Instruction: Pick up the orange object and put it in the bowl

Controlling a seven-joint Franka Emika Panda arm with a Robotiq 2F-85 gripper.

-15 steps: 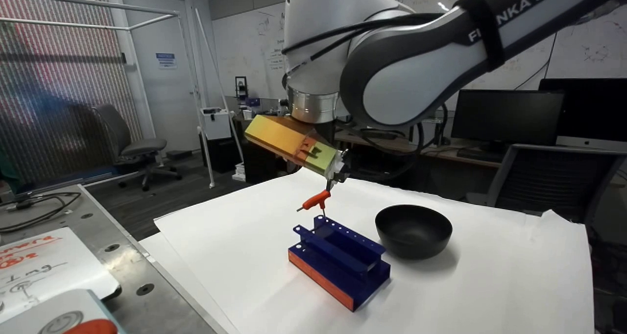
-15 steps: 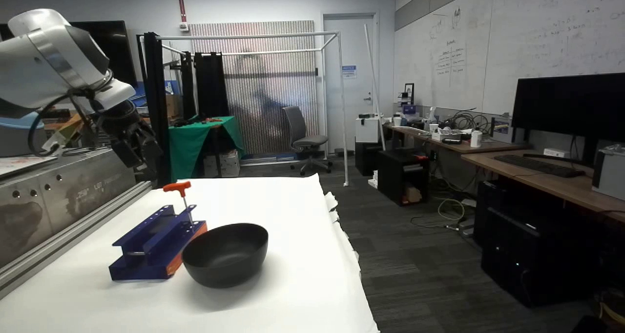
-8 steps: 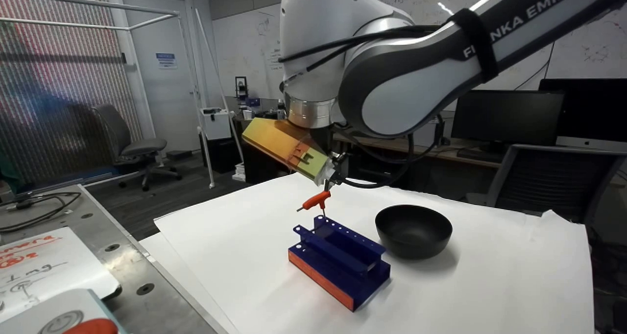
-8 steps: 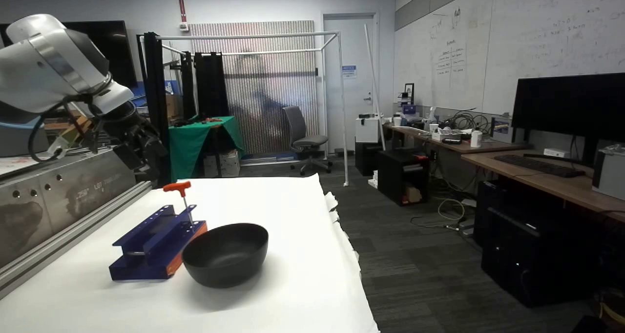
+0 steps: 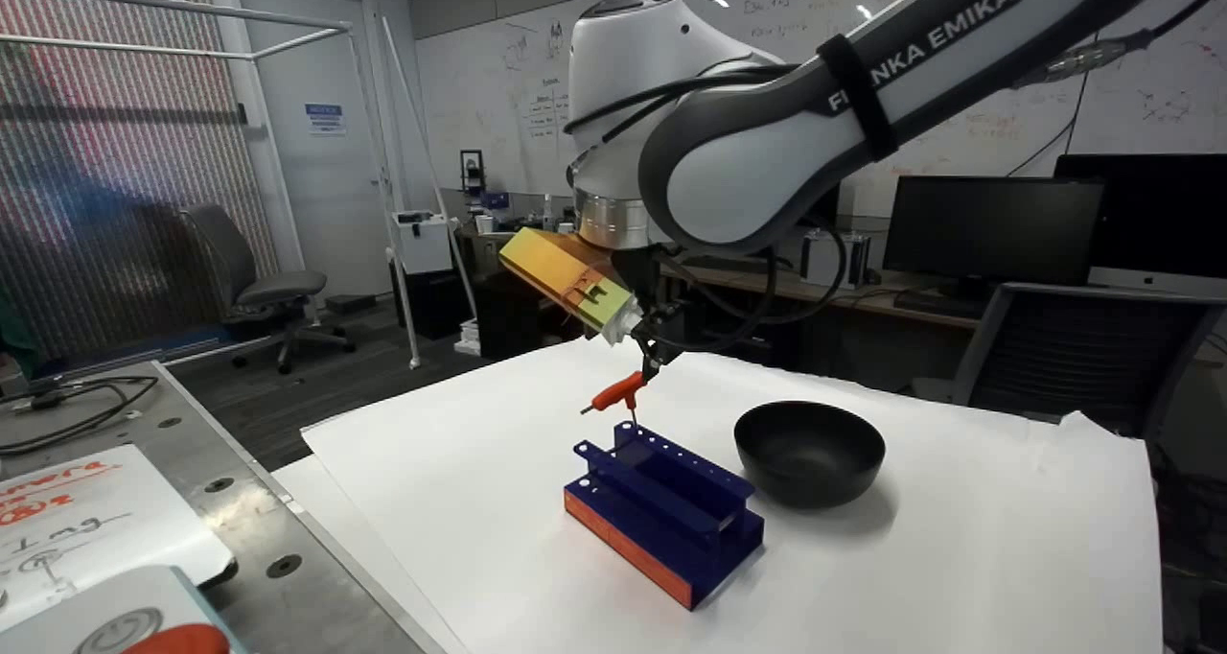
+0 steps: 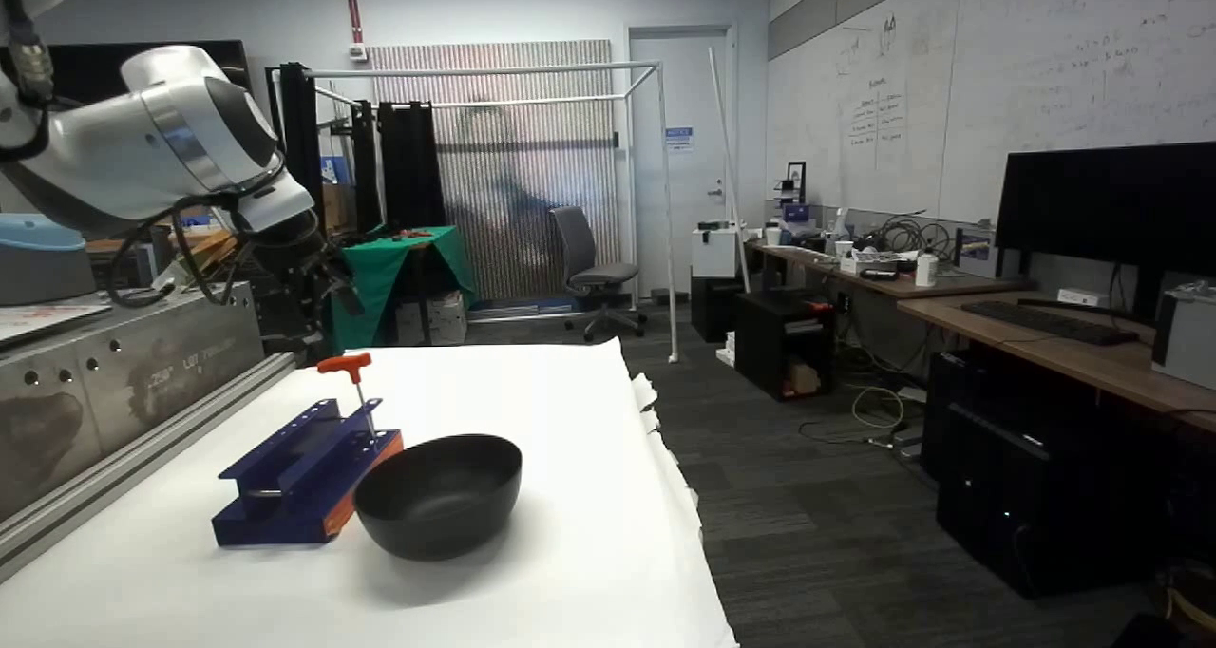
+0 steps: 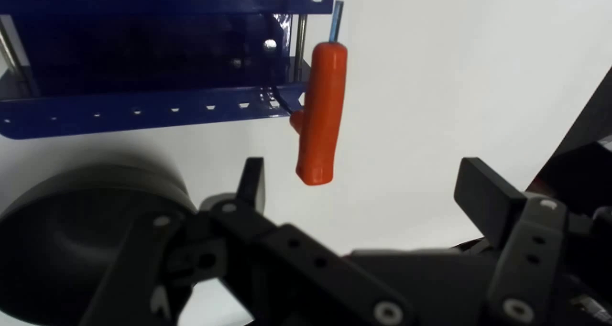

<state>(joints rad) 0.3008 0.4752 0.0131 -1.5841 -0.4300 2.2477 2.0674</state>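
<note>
Orange T-handle tool [image 7: 322, 113] is standing in the blue rack [image 5: 661, 505], just ahead of the wide-spread end effector [image 7: 366, 187] in the wrist view. Arm [image 5: 757, 189] has shifted over since half a second ago, tool hasn't budged. Worktop [image 5: 1007, 558] count: one tool, one rack, one black bowl [image 5: 810, 457].

We saw the tool [image 7: 322, 115] in orange-red and silvery grey, the bowl [image 5: 815, 481] in black, and the rack [image 5: 657, 529] in deep blue with an orange-red side, one edge dotted by a row of holes. We found the gripper [image 7: 366, 187] black, the arm [image 5: 776, 175] white and charcoal, the sheet [image 5: 1007, 539] white, and the cloth [image 6: 380, 273] green.
</note>
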